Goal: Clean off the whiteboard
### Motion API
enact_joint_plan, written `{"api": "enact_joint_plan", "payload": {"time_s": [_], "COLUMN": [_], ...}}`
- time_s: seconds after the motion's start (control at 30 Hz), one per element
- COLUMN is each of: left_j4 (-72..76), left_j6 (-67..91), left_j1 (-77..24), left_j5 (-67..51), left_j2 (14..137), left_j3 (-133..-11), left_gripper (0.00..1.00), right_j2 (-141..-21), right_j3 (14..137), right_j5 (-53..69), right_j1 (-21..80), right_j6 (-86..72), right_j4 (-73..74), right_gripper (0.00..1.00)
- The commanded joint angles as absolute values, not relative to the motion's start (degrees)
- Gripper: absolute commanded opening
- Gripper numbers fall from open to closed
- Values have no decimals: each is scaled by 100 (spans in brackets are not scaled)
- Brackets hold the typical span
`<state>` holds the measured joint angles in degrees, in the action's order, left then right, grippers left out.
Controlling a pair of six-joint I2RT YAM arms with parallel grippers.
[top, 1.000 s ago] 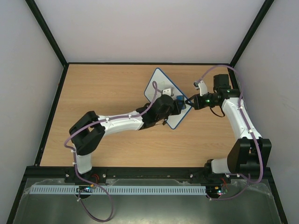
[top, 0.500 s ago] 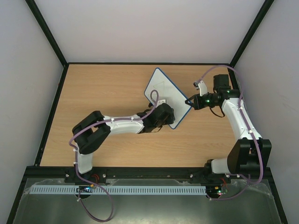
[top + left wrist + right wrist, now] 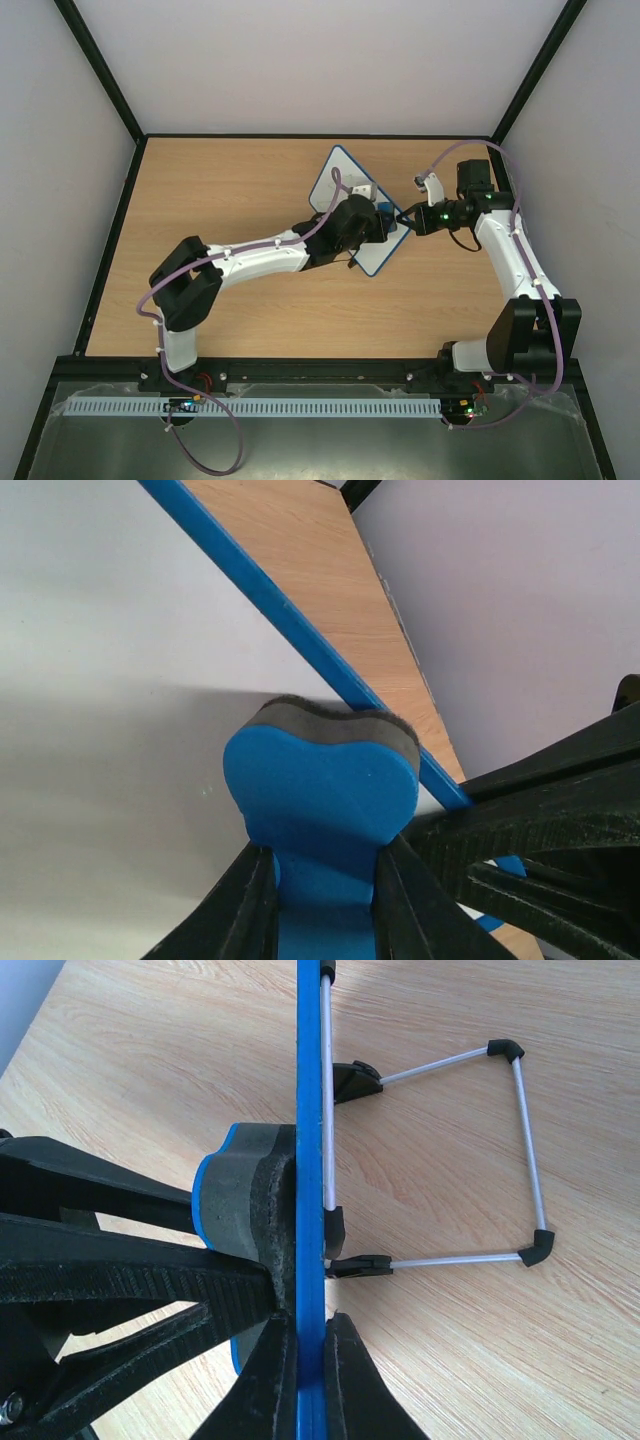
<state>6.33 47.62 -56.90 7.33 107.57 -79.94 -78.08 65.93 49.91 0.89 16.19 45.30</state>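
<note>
- The whiteboard (image 3: pixel 326 188) stands propped on its wire stand (image 3: pixel 520 1150) at the far middle of the wooden table (image 3: pixel 220 200), angled between the two arms.
- The right gripper (image 3: pixel 310 1385) has its fingers pressed together on the board's blue rim, pinching the edge from both faces to steady it.
- The left gripper (image 3: pixel 325 905) pinches the blue eraser (image 3: pixel 320 780) by its narrow waist, with the dark felt side laid against the white face just beside the rim.
- The patch of board in the left wrist view looks clean. The top view cannot confirm whether marks remain under the arm.
- Judgement: wiping is under way, and the step calls for felt held flat and firm, not riding on one corner.
- The right grip should brace against that push so the stand does not skid or fold.
- Overlapping passes that stop short of the rim and the right fingers look safest.
</note>
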Motion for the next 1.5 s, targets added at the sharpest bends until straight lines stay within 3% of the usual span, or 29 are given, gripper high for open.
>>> {"api": "enact_joint_plan", "payload": {"time_s": [0.0,0.2,0.43,0.6,0.73,1.07,1.47], "left_j4": [902,1150,1468,1730,1475,1125,721], "left_j6": [4729,4790,4404,3804,3457,3351,2893], "left_j1": [-5498,-5028,-4711,-4707,-4618,-4151,-4140], "left_j5": [419,419,347,-3,217,645,438], "left_j2": [10936,10813,9799,8806,8282,7606,7636], "left_j3": [-7673,-6655,-5747,-5325,-5104,-4609,-4789], "left_gripper": [3,3,3,3,3,3,3], "right_j2": [-7849,-8005,-8349,-8847,-9467,-10405,-11113], "right_j3": [6476,6688,7296,8357,9250,10464,11046], "right_j5": [5299,5145,4724,4422,4259,4175,3942], "right_j1": [288,286,290,305,344,987,1186], "right_j6": [1678,1821,2143,2397,2565,2271,2176], "right_j4": [5001,5118,5450,6034,6489,6609,6759], "right_gripper": [2,2,2,33,41,35,17]}}
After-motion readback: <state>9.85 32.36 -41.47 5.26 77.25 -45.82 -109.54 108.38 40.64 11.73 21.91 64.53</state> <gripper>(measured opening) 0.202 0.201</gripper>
